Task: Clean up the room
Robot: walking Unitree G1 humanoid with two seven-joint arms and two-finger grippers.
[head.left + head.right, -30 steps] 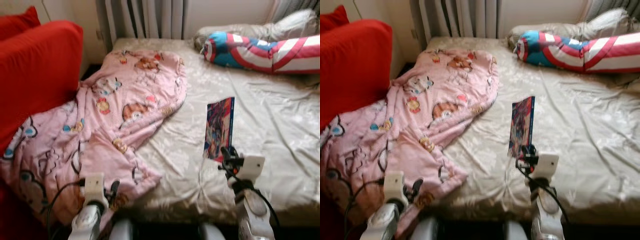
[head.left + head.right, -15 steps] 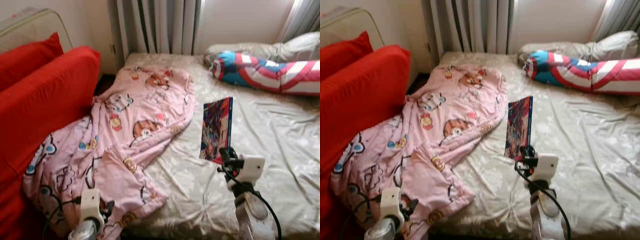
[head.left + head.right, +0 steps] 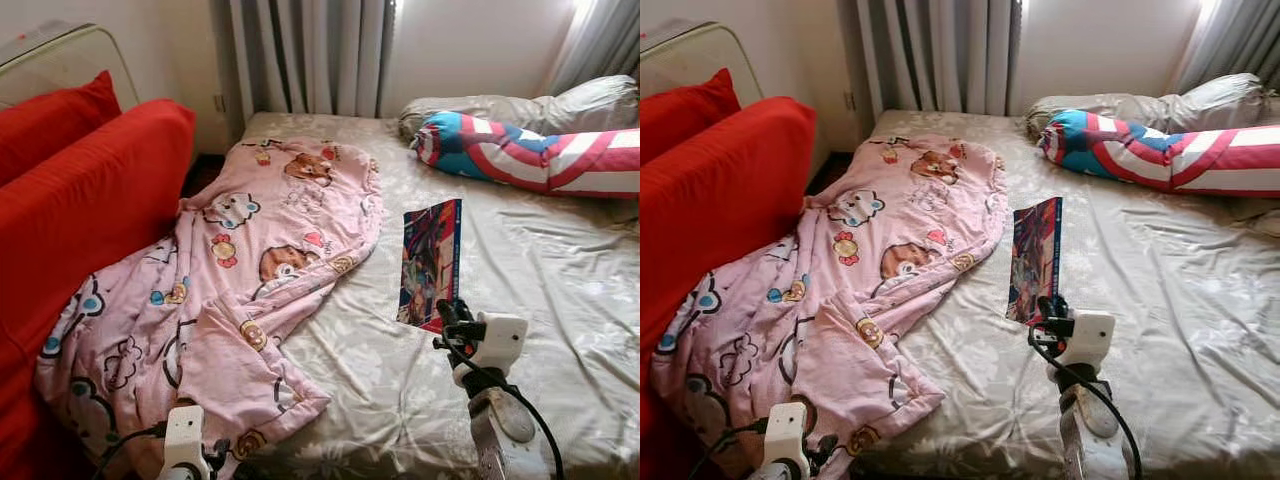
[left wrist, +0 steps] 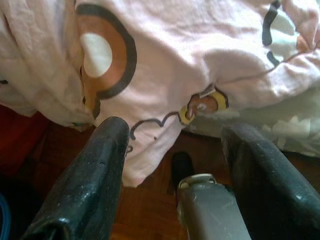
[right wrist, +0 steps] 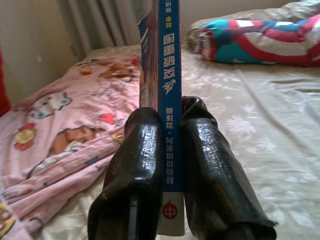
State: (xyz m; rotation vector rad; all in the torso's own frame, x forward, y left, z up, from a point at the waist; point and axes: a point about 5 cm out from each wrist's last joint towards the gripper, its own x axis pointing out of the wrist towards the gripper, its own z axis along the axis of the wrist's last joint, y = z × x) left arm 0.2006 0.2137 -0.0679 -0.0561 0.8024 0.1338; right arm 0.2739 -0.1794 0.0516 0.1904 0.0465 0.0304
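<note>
Black fingers of my right gripper (image 5: 172, 150) stay clamped on the blue spine of a comic book (image 3: 432, 262), which I hold upright on its edge above the bed (image 3: 560, 260), over the middle of the sheet toward the foot edge. Over the last second my head camera has lifted and steadied, so the curtains (image 3: 300, 55) and headboard end now sit lower in frame; the book has not left my grip. I judge it is lifted clear and ready to carry off. My left gripper (image 4: 175, 165) hangs with its fingers spread and holding nothing, down by the foot corner, where the pink cartoon blanket (image 3: 240, 270) spills over the edge toward the wooden floor (image 4: 150, 215). A striped bolster (image 3: 530, 152) lies along the far side, red cushions (image 3: 80, 190) on my left.
</note>
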